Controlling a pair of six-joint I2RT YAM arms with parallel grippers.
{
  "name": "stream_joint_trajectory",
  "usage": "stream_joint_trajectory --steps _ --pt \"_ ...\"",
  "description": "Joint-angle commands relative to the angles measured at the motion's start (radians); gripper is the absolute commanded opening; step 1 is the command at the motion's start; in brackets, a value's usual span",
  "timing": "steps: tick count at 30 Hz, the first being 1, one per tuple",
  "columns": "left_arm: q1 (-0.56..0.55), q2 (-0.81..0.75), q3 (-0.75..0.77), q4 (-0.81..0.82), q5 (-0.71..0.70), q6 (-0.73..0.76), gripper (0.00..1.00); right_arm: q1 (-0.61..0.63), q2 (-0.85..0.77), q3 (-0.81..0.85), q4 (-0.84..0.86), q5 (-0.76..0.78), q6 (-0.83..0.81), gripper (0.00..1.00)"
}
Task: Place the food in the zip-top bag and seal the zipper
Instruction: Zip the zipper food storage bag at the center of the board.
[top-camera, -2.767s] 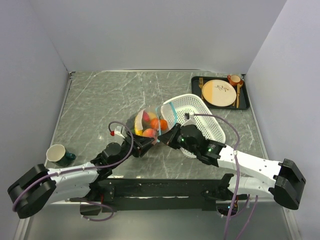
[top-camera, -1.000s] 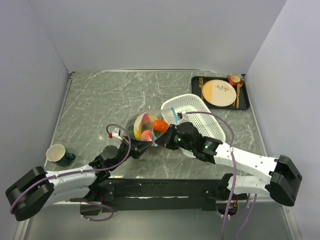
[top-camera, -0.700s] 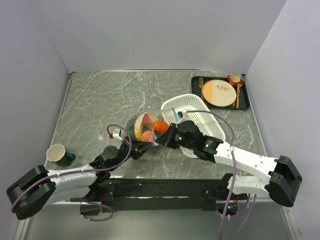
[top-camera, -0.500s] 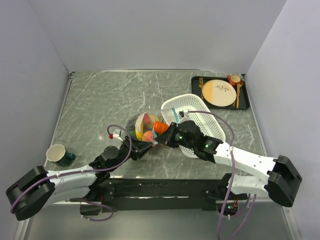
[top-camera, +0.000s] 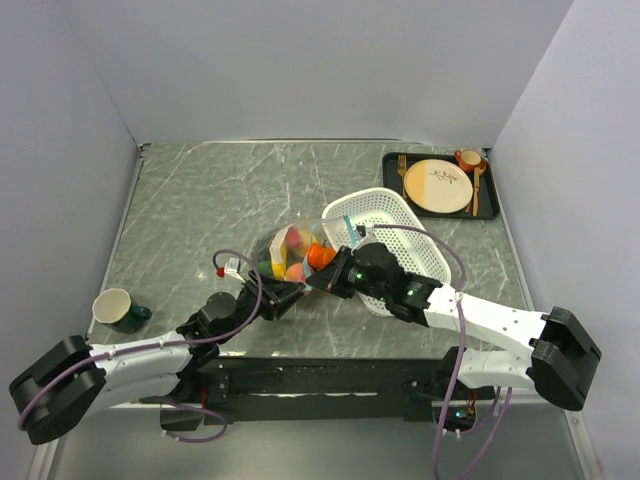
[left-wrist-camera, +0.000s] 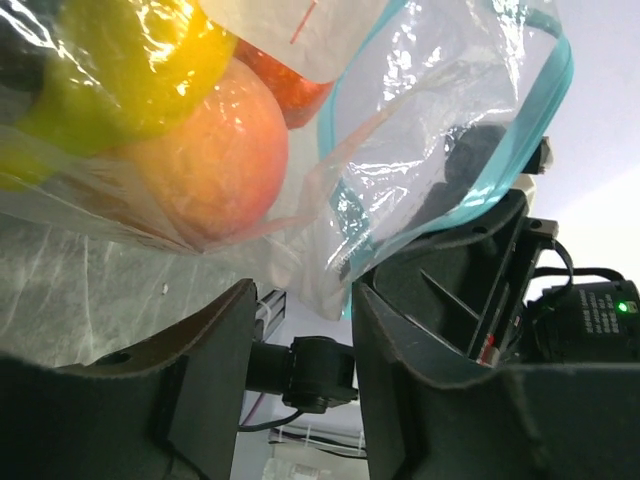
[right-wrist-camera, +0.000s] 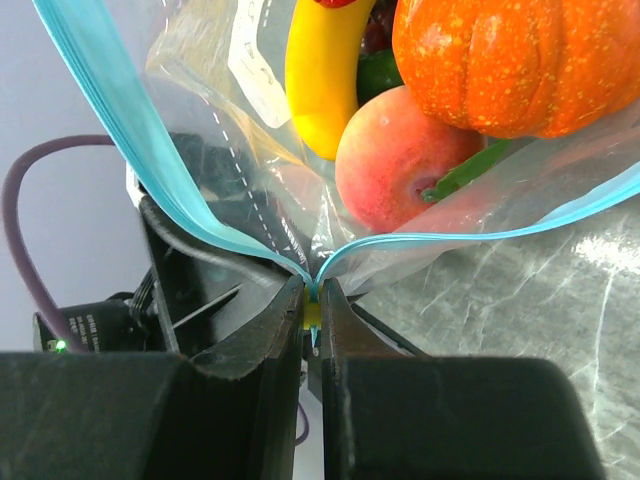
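In the top view, walls close in the marble table (top-camera: 200, 200) on the left, back and right. Open marble stretches from the zip-top bag (top-camera: 290, 250) to the back wall and the left wall. To the right the room is tighter: a white basket (top-camera: 400, 225) lies just beside the bag, touching or nearly so, and a dark tray (top-camera: 392, 190) with a beige plate (top-camera: 437, 186) fills the upper right corner. A mug (top-camera: 115, 308) stands well apart at the lower left edge.

The bag sits in the middle of the table, bulging with food. In the right wrist view a yellow banana (right-wrist-camera: 320, 70), a peach (right-wrist-camera: 400, 160) and a small orange pumpkin (right-wrist-camera: 520, 60) press against the crinkled clear plastic. The teal zipper (right-wrist-camera: 130, 150) splits into two strips that flare apart toward the top of the frame, so the mouth gapes there.

Both arms reach low and inward from the bottom of the top view, meeting at the bag's near side. The right gripper (right-wrist-camera: 313, 300) has its fingers pressed together, pinching the zipper at the corner where the two strips join. The left gripper (left-wrist-camera: 300, 320) has its fingers spread. A fold of the bag's plastic hangs just above the gap, and nothing is clamped.
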Motion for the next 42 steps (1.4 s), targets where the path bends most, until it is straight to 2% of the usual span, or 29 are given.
stream_joint_trajectory --steps 1,3,10,19,23,34,42 --pt "-0.003 0.045 0.011 0.106 -0.02 -0.022 0.44 0.025 -0.016 -0.006 0.028 0.012 0.023 0.0" --pt "-0.003 0.065 0.011 0.126 -0.02 -0.033 0.39 0.035 -0.017 -0.007 0.022 0.017 0.025 0.0" --pt "-0.005 0.059 0.014 0.133 -0.036 -0.044 0.3 0.051 -0.021 -0.021 0.008 0.024 0.03 0.0" --pt "-0.005 -0.002 0.017 0.062 -0.071 -0.038 0.01 0.07 -0.013 -0.015 -0.004 0.034 0.031 0.0" --pt "-0.005 -0.005 0.009 0.062 -0.063 -0.036 0.01 0.071 -0.01 -0.006 -0.018 0.041 0.024 0.0" --pt "-0.005 -0.066 -0.018 -0.024 -0.031 -0.016 0.01 0.065 -0.05 0.063 -0.118 0.225 -0.033 0.0" --pt "-0.005 -0.125 -0.034 -0.077 -0.008 0.04 0.01 0.019 -0.059 0.069 -0.11 0.199 -0.069 0.01"
